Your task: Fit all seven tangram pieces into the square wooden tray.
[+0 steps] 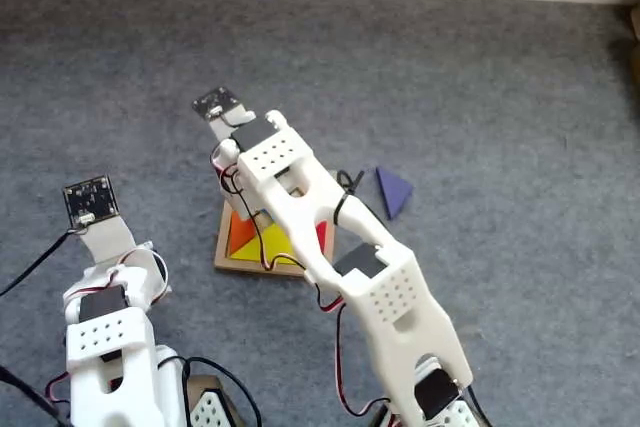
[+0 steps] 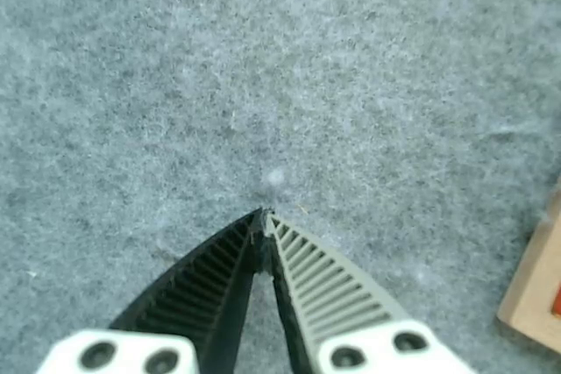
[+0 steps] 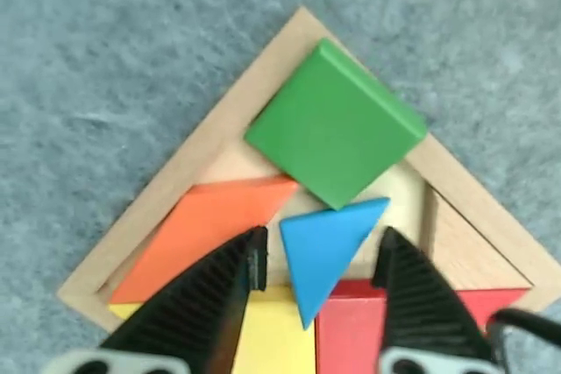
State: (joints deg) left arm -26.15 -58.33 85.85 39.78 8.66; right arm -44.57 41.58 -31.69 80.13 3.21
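- Right gripper (image 3: pixel 322 238) spread wide, holding nothing, astride a smooth blue triangle (image 3: pixel 326 251) in the square wooden tray (image 3: pixel 202 142).
- Left gripper (image 2: pixel 265 216) pressed together over fuzzy grey tabletop (image 2: pixel 263 85).

Pale bare-wood tray (image 3: pixel 188 159), smooth matt-painted green square (image 3: pixel 337 124), on a fuzzy grey felt-covered worktop (image 3: pixel 105 41).
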